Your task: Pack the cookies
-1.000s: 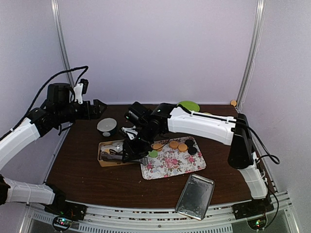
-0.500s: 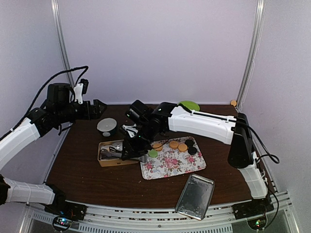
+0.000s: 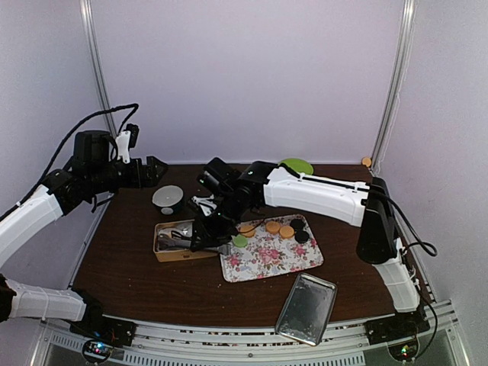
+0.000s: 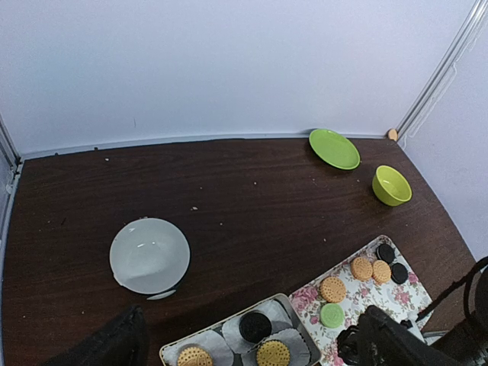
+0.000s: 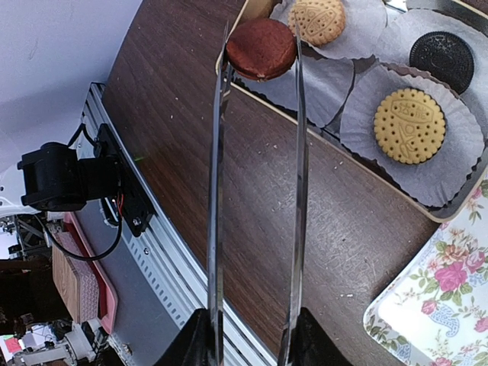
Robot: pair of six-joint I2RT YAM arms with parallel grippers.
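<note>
My right gripper [image 3: 212,227] is shut on metal tongs [image 5: 219,152], seen from its own wrist view [image 5: 252,335]. The tong tips pinch a dark red cookie [image 5: 261,48] over the near-left edge of the tin box [image 3: 169,254]. In the box, paper cups hold two orange cookies [image 5: 409,126] and a black one [image 5: 441,61]. The floral tray [image 3: 274,259] carries orange [image 3: 272,226], light green [image 3: 240,241] and black [image 3: 303,236] cookies. My left gripper [image 3: 155,171] is open and empty, high above the table's far left. Its fingers [image 4: 122,343] frame the left wrist view.
A grey bowl [image 3: 168,198] stands behind the box. A green plate [image 3: 296,165] and a yellow-green bowl [image 4: 391,185] sit at the back right. A metal lid [image 3: 306,309] lies at the front edge, right of centre. The right arm spans the middle of the table.
My right gripper has shifted slightly with the tongs, and the tong tips still sit over the box. The left arm has not moved.
</note>
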